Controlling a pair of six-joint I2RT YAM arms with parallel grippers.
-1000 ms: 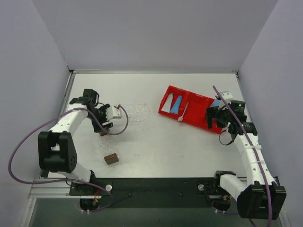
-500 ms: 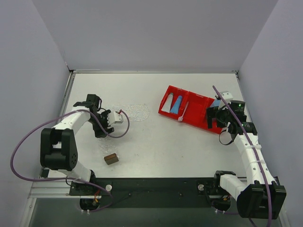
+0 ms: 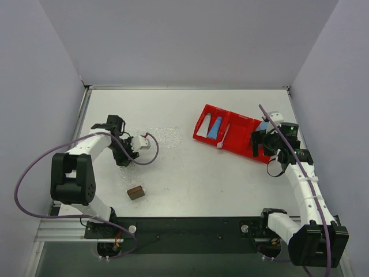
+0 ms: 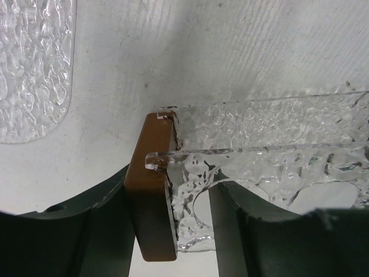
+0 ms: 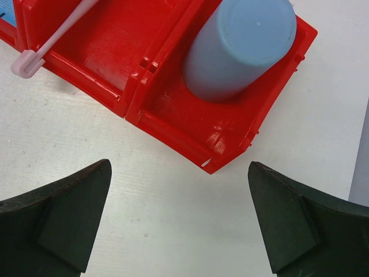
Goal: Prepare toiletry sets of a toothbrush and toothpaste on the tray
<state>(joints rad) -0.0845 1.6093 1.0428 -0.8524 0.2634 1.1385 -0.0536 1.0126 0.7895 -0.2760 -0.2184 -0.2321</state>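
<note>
My left gripper (image 3: 123,157) (image 4: 173,231) is shut on the end wall of the clear bumpy tray (image 4: 271,138) together with a brown block (image 4: 153,190) clipped to that end. The tray rests on the table at the left (image 3: 129,163). My right gripper (image 3: 257,144) (image 5: 179,225) is open and empty, just in front of the red bin's near corner. The pinkish toothbrush (image 5: 52,41) (image 3: 222,140) leans over the bin's edge. A blue toothpaste tube (image 3: 214,127) and a white one (image 3: 202,130) lie in the bin's left compartment.
The red three-compartment bin (image 3: 236,144) (image 5: 173,124) holds a round blue cup (image 5: 239,46) in its right compartment. A second clear bumpy sheet (image 3: 164,137) (image 4: 34,69) lies flat beside the tray. The brown block (image 3: 135,193) at the tray's other end lies near the front left.
My left arm has lowered its wrist a little and turned, still holding the tray end. The right arm has not moved.
</note>
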